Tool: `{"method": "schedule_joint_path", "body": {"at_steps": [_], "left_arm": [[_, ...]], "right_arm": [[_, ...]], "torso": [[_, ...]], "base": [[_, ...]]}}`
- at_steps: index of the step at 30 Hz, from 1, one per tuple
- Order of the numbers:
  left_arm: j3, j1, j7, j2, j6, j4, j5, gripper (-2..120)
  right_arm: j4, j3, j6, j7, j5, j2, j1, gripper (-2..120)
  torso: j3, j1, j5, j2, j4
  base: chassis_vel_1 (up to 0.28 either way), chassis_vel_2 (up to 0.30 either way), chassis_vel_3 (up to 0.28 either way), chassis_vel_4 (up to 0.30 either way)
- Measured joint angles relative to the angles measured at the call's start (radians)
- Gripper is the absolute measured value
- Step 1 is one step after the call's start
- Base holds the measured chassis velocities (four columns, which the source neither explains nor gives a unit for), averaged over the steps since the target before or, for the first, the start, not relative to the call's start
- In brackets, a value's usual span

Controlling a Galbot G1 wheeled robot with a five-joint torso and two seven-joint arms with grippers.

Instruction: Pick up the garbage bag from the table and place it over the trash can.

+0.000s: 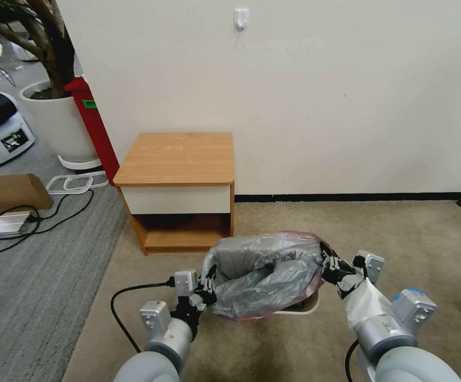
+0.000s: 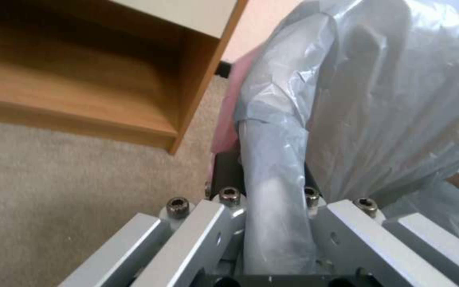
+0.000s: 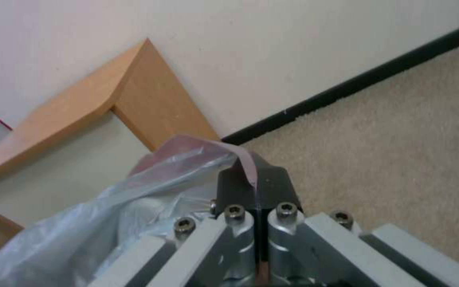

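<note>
The left gripper (image 1: 208, 289) has its jaws pinched tight on a bunched fold of the garbage bag (image 1: 265, 276); from its wrist the grey plastic (image 2: 277, 191) runs as a thick rope straight down between the fingers, leaving almost no gap on either side. The right gripper (image 1: 329, 265) is likewise clamped, its dark fingertips (image 3: 256, 187) pressed together on the pinkish-red rim band, a strip of which curls over the tip.

Between the two grippers the bag is stretched open, its mouth facing up and its crinkly grey sides sagging inward. It sits over the trash can (image 1: 299, 306), whose beige rim peeks out just below the plastic on the right side; the rest of the bin is hidden under the bag, so I cannot tell how far the rim band has been drawn over the edges.

The left gripper holds the near-left edge of the bag, the right one the far-right edge, slightly higher. Both arms reach in from below, either side of the bin.

Just behind stands the table (image 1: 180, 156), against the white wall on beige carpet. A red cabinet (image 1: 93, 124) and a white plant pot (image 1: 60, 124) stand to its left.
</note>
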State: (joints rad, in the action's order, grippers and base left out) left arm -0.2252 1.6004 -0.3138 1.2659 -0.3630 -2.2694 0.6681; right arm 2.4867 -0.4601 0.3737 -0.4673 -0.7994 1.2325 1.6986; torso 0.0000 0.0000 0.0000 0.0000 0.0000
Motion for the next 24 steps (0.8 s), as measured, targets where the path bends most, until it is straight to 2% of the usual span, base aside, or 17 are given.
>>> {"method": "schedule_joint_path", "body": {"at_steps": [4,15,24], "left_arm": [[-0.036,-0.015,0.001,0.000,-0.018,0.008,0.092,3],[-0.092,-0.027,0.003,0.003,-0.049,0.017,0.257,3],[-0.147,-0.036,-0.004,0.008,-0.104,0.021,0.407,3]], "right_arm": [[0.014,-0.012,0.008,-0.021,-0.070,0.003,0.003,0],[0.015,-0.011,-0.002,-0.022,-0.119,0.020,0.005,0],[0.014,-0.013,-0.065,0.057,-0.132,0.031,0.009,0]], "torso": [[0.000,0.000,0.0000,0.000,0.0000],[0.000,0.000,0.0000,0.000,0.0000],[0.000,0.000,0.0000,0.000,0.0000]], "base": [[0.000,0.000,0.000,0.000],[0.000,0.000,0.000,0.000],[0.000,0.000,0.000,0.000]]}}
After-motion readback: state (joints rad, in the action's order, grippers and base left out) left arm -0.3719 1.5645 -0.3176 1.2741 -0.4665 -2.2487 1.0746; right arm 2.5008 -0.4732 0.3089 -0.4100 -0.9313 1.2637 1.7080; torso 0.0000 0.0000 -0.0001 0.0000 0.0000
